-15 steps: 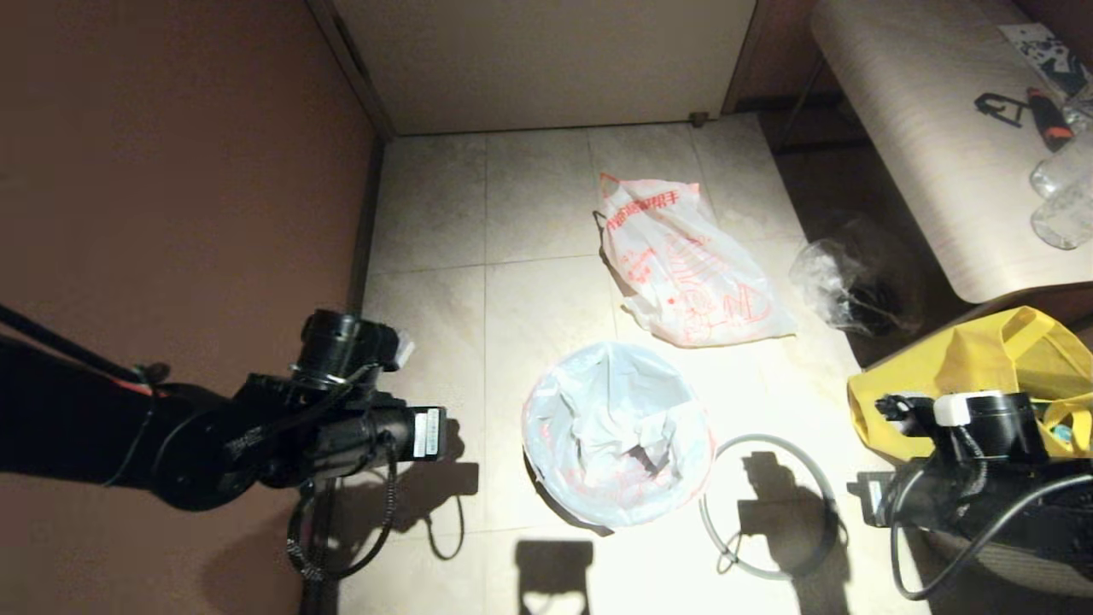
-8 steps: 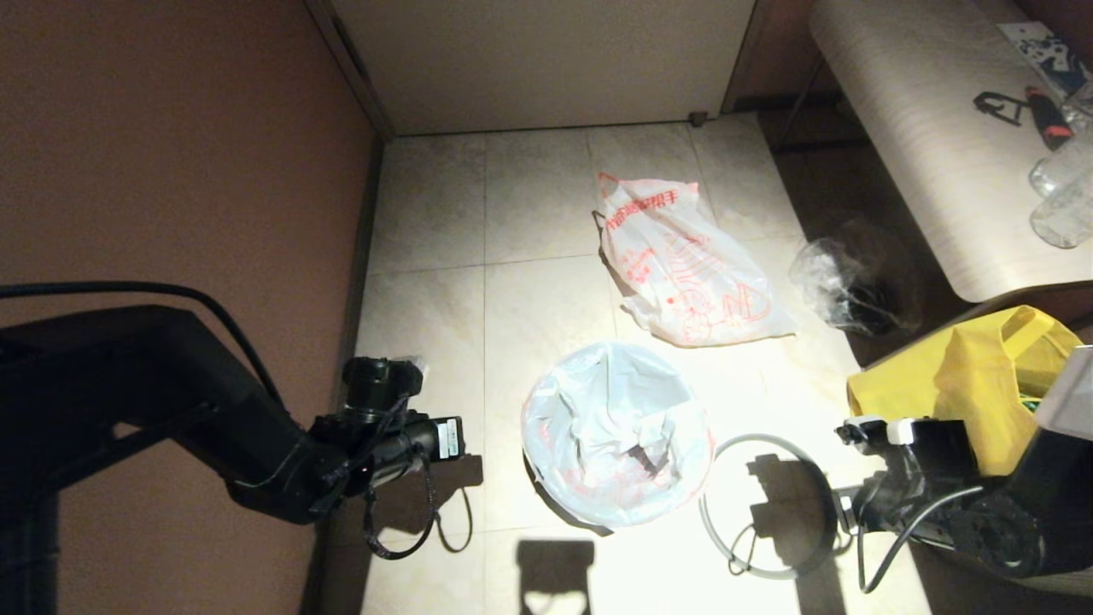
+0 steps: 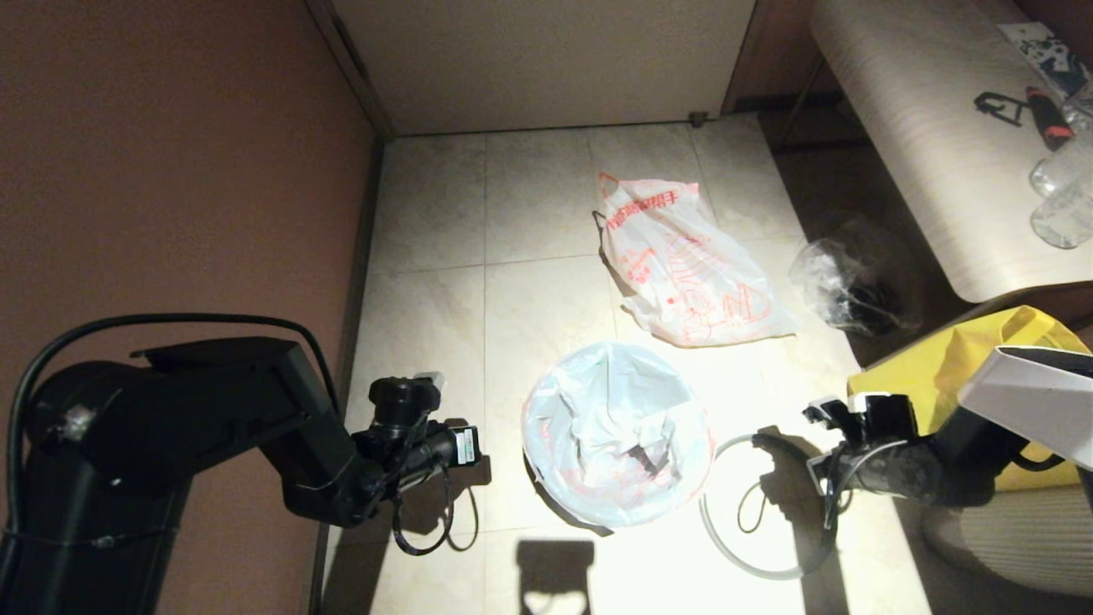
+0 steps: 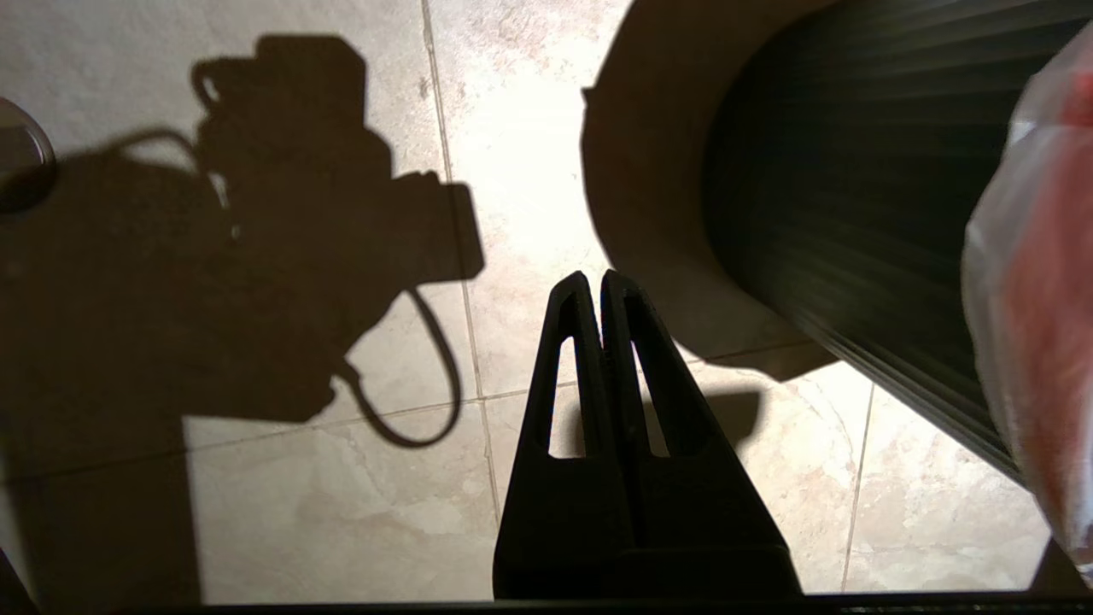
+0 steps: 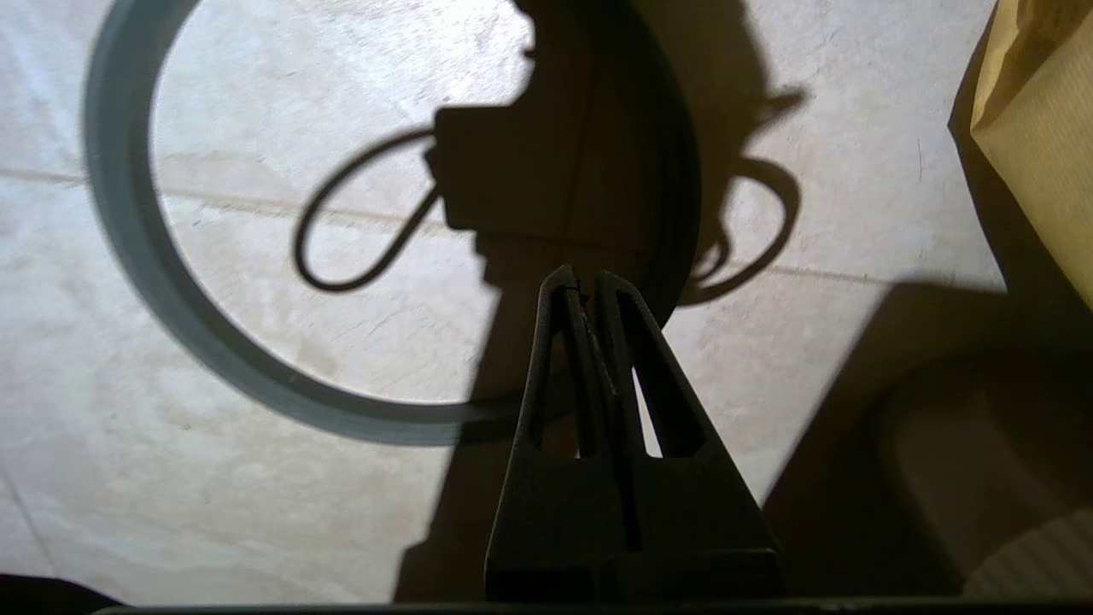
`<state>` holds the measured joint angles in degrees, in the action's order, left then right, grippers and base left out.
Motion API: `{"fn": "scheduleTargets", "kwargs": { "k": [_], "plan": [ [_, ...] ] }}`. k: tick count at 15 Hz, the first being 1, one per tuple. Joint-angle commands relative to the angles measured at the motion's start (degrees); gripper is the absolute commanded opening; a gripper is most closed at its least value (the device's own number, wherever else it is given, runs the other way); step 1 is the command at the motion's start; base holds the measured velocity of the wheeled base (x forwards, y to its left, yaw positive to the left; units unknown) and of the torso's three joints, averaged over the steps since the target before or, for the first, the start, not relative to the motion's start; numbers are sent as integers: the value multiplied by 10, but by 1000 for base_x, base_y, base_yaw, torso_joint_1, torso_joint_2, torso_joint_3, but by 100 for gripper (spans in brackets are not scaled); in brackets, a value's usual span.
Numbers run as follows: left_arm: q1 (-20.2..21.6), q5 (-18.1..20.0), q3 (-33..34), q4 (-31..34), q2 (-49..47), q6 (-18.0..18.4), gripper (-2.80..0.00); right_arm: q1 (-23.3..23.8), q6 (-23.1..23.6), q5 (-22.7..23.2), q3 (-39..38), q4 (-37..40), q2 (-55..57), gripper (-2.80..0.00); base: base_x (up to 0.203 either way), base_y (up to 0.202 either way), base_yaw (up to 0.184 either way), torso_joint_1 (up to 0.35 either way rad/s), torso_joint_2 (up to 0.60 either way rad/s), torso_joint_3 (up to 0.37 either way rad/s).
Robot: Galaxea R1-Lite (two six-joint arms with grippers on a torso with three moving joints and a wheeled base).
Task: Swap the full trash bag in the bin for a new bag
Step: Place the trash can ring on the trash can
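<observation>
the tiled floor (image 3: pixel 427 316) carries everything. the full trash bag (image 3: pixel 683 273) lies flat toward the far wall. the new bag (image 3: pixel 615 431) lines the bin (image 4: pixel 854 205) nearer the robot. the grey hoop (image 3: pixel 726 547) lies beside it. the left gripper (image 4: pixel 595 286) and right gripper (image 5: pixel 581 282), fingers pressed together, hang empty, flanking the bin.
</observation>
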<state>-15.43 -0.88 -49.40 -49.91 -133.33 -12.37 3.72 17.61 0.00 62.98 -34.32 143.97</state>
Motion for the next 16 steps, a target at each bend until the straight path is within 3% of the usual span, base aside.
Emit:
{"fn": "scheduleTargets", "kwargs": {
  "k": [1,3,4,8,14,15,16],
  "plan": [
    [0,0,0,-2,-7,-1,-280,3,5,0,78,61,57,-280,0,0,0,0,0,0],
    [0,2,2,-4,-7,0,-280,10,12,-1,153,102,118,-280,0,0,0,0,0,0],
    [0,2,2,-4,-8,0,-280,14,20,-2,188,123,140,0,0,0,0,0,0,0],
    [0,4,5,-6,-6,1,-280,23,20,-10,288,144,197,0,0,0,0,0,0,0],
    [0,4,7,-28,-11,1,-280,48,20,-13,358,150,238,0,0,0,0,0,0,0],
    [0,4,8,-28,-11,2,-280,50,25,-13,365,155,243,-280,0,0,0,0,0,0],
    [0,4,9,-28,-11,2,-280,51,26,-13,368,169,243,-280,0,0,0,0,0,0]
  ]
}}
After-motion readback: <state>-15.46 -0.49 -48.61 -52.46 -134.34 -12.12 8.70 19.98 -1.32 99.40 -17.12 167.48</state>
